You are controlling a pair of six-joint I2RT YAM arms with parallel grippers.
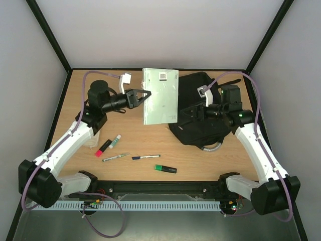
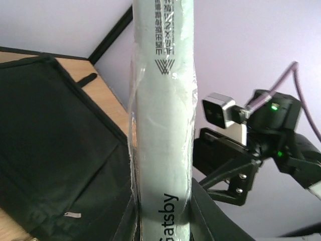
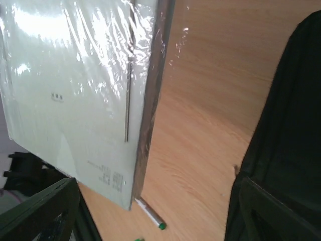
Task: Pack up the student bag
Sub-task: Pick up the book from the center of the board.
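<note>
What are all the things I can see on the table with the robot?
book: one, pale green in shiny clear wrap, far middle, gripped at its edge
student bag: one, black, right of the book
red-and-black marker: one, near left
white marker: one, beside the red-and-black one
silver pen: one, green end, near left
blue pen: one, near middle
green marker: one, green and black, nearest the front edge
table: one, light brown wood
arms: two, white and black, front corners
left gripper: one, black, shut on the book
right gripper: one, black, open over the bag
</note>
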